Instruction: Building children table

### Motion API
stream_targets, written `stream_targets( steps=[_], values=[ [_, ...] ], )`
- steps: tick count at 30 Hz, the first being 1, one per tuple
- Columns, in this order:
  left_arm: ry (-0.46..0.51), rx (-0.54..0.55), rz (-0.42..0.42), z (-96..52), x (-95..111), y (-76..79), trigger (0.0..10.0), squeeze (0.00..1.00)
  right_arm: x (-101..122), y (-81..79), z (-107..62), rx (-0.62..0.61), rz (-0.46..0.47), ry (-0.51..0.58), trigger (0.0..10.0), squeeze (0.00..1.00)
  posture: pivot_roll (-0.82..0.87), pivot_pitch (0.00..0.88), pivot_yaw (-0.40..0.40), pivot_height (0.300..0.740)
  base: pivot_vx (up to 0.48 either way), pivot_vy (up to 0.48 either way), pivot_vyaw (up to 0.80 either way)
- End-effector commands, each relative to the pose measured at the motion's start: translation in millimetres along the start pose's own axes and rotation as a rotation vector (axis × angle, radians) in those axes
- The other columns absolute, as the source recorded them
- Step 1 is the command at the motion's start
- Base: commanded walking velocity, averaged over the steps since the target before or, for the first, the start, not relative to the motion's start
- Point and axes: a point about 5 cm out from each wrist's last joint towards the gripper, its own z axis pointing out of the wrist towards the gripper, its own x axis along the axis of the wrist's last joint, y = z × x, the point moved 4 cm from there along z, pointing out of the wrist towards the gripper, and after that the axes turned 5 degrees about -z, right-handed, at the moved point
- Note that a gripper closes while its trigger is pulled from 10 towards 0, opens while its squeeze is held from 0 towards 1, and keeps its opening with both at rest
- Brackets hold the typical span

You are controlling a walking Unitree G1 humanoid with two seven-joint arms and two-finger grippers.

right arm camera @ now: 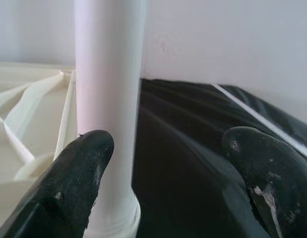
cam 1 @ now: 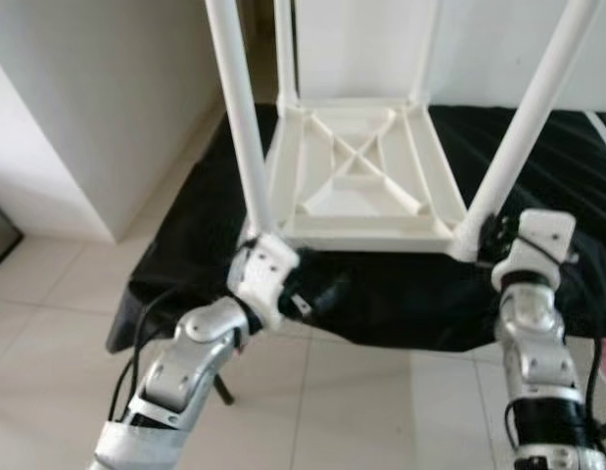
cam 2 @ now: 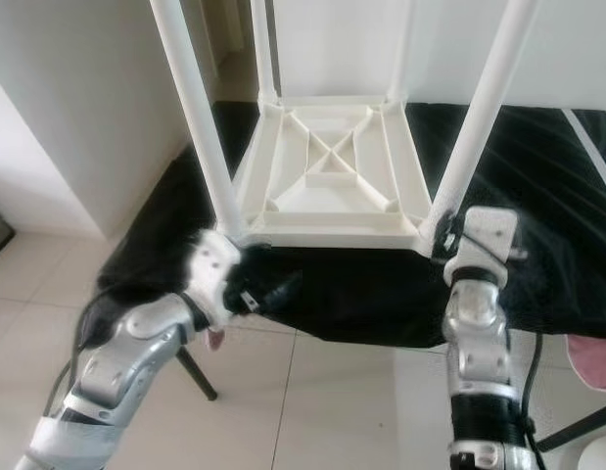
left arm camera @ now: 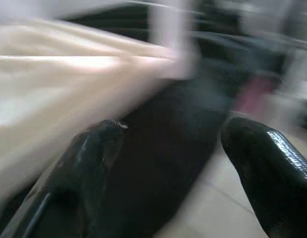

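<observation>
Left silver arm reaches up from lower left of frame, wrist bent; its left gripper has black fingers spread apart. Right silver arm rises straight at lower right; right gripper fingers parted wide.

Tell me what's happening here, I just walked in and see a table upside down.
A white children's table lies upside down on a black cloth, its four legs pointing up. The left gripper, open, is at the near left corner by that leg. The right gripper, open, sits beside the near right leg.
</observation>
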Motion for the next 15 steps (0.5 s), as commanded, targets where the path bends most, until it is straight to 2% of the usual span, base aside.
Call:
stream_targets(
  steps=[1,4,7,9,15],
  values=[
    [-0.002,-0.046,0.007,1.1,3,5.7,10.0,0.0,-1,-3.8,3.6,0.022,0.0,-0.001,10.0,0.0,-0.03,0.0,0.048,0.74,0.0,0.0,0.0],
    [-0.004,-0.061,0.01,3.1,3,7.5,10.0,0.0,0,-5.7,11.6,0.04,-0.006,-0.007,10.0,0.0,-0.03,0.0,0.047,0.74,0.0,0.0,0.0],
    [-0.005,-0.088,0.024,6.5,6,10.5,10.0,0.0,7,-15.2,28.5,0.109,0.017,-0.006,10.0,0.0,-0.01,0.0,0.035,0.74,0.0,0.0,0.0],
    [-0.005,-0.086,0.035,7.3,8,9.9,10.0,0.0,9,-19.1,36.0,0.135,-0.017,-0.005,10.0,0.0,-0.01,0.0,0.031,0.74,0.0,0.0,0.0],
    [-0.011,-0.1,0.039,7.1,9,14.3,10.0,0.0,11,-23.5,39.4,0.191,-0.01,0.007,10.0,0.0,0.02,0.0,0.01,0.74,0.0,0.0,0.0]
  ],
)
